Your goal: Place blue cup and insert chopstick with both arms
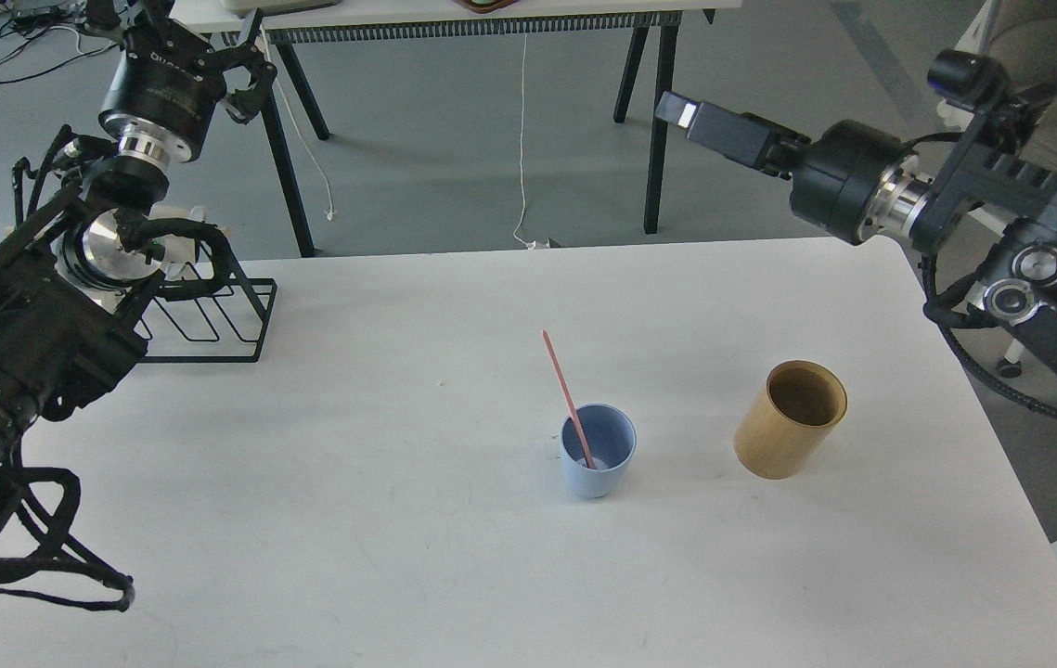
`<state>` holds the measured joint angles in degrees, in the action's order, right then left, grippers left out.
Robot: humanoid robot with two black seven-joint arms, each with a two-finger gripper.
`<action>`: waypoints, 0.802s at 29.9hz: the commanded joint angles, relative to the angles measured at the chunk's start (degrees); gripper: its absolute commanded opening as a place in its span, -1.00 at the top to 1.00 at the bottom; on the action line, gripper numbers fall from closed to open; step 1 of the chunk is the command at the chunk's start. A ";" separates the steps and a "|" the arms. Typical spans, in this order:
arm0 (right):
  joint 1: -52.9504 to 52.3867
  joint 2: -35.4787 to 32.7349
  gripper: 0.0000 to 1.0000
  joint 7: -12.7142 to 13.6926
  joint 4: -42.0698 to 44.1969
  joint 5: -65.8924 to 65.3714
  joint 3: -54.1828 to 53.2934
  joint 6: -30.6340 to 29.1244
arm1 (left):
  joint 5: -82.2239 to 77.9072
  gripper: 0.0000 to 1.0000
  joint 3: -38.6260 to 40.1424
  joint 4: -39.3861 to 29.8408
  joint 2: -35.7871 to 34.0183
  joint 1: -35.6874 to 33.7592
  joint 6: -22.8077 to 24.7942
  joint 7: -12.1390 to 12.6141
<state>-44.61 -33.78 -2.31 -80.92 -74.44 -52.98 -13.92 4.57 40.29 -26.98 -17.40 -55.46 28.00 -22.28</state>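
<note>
Grey floor and a dark-legged table fill the far background, with a white cable hanging down to the floor. Up close we've got our white tabletop [398,557].

Near the middle of it sits the blue cup [597,452], upright, with the pink chopstick [567,396] already standing in it, lower end at the cup's bottom, leaning up and to the left over the rim. Just to the right, apart from the cup, is a tan wooden holder [790,419], tilted a bit in our view, nothing visible inside.

Far left on the tabletop there's a black wire rack [212,325], partly hidden behind our left arm.

Our left hand [245,79] is raised up at the far left, off past the tabletop's edge, fingers spread and carrying nothing. Our right hand [681,113] is up at the far right, also well clear of the cup, pointing left; it looks end-on and blocky, so we honestly can't tell if it's clenched or released.
</note>
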 commanded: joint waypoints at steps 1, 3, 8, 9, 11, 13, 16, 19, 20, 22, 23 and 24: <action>-0.65 1.34 -0.96 -0.07 6.73 7.98 -5.28 0.21 | 0.00 -1.00 0.05 0.00 0.35 0.00 0.00 -0.05; -0.65 2.48 -0.97 -0.15 10.24 12.37 -7.30 0.30 | 0.00 -1.00 0.05 0.00 0.61 0.09 0.00 -0.05; -0.57 6.08 -0.97 -0.77 18.68 29.23 -10.91 2.40 | 0.00 -1.00 -0.12 0.52 1.14 0.01 0.00 0.13; -0.57 6.52 -0.97 -1.29 20.87 32.83 -11.70 2.93 | 0.00 -1.00 -0.12 1.22 1.23 -0.08 0.00 0.22; -0.56 7.58 -0.97 -2.52 25.09 39.51 -13.54 3.37 | 0.00 -1.00 -0.03 2.72 1.31 -0.26 0.00 0.31; -0.65 9.33 -0.98 -4.10 29.31 45.49 -15.04 3.29 | 0.00 -1.00 0.05 3.08 1.40 -0.26 0.00 0.31; -0.83 11.88 -0.98 -6.13 34.94 52.88 -16.36 2.41 | 0.09 -1.00 0.05 3.16 1.40 -0.35 0.00 0.31; -1.09 13.47 -0.98 -6.75 38.73 59.57 -16.45 0.22 | 1.23 -1.00 0.05 3.16 1.66 -0.26 0.00 0.22; -1.27 14.08 -0.98 -6.75 39.78 61.76 -16.37 -0.83 | 1.84 -1.00 0.05 3.16 1.75 -0.26 0.00 0.22; -1.62 14.96 -0.98 -6.75 41.02 64.85 -16.45 -1.81 | 2.72 -1.00 0.05 3.16 1.84 -0.17 0.00 0.22; -1.62 15.23 -0.98 -6.83 41.02 65.99 -16.45 -2.16 | 2.99 -1.00 0.05 3.16 1.84 -0.17 0.00 0.22; -1.71 15.23 -0.98 -6.83 40.93 66.53 -16.45 -2.42 | 3.17 -1.00 0.05 3.16 1.84 -0.17 0.00 0.22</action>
<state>-46.07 -19.20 -9.06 -40.62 -10.94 -69.42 -15.26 6.93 40.35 -23.81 -15.61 -55.78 28.00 -22.05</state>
